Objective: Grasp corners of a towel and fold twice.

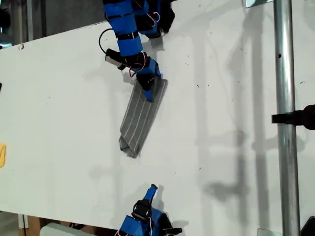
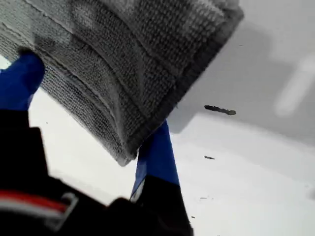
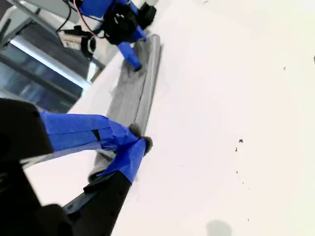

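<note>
First gripper (image 1: 147, 88): closed on the far end of the folded towel (image 1: 140, 118) | second gripper (image 1: 151, 189): shut, nothing held, near the towel's other end | white table (image 1: 59, 108).

White tabletop (image 1: 236, 123) is filling most of the exterior view, with soft shadows lying across it and small dark specks (image 2: 220, 110) showing. A vertical metal pole (image 1: 285, 98) is standing at the exterior view's right, carrying a black clamp (image 1: 298, 118). A yellow object (image 1: 2, 155) is showing at the left edge.
</note>
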`<state>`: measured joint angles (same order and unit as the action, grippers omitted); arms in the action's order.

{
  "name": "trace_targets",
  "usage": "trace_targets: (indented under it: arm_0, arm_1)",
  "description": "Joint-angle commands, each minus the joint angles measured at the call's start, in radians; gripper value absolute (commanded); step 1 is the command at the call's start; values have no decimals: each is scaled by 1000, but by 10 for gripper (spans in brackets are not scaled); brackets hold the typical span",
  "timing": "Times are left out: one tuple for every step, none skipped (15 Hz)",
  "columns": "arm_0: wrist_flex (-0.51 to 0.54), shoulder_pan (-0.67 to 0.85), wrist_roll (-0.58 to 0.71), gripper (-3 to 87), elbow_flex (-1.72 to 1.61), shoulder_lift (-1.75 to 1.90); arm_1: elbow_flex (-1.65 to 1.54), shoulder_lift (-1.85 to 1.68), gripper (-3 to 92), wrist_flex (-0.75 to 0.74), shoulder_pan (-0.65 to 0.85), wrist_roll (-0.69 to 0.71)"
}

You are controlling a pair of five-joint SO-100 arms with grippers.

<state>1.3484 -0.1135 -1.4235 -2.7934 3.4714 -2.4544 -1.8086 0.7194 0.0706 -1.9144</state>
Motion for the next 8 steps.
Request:
trace_targets:
  arm_0:
    - [-6,-25,-12,-26,8,9]
    - [-6,-25,-12,-26,8,9]
    - [-6,-25,-12,-26,8,9]
    - [-6,-28,-9,-26,8,9]
    - [-6,-32,-9,-26,8,9]
    - [-6,-35,-8,-26,9,9]
    - [-5,-37,0,-26,9,9]
    - [-5,-31,8,-25,9,9]
  arm_1:
    - [71,54,375,-71,46,77]
    - [94,75,363,-77,74,110]
    - [110,87,340,-80,103,141]
    - [121,95,261,-83,140,170]
    - [141,110,252,-74,186,210]
    - [173,132,256,-52,227,252]
    - [212,161,239,-35,265,295]
    - [259,198,183,-14,299,336]
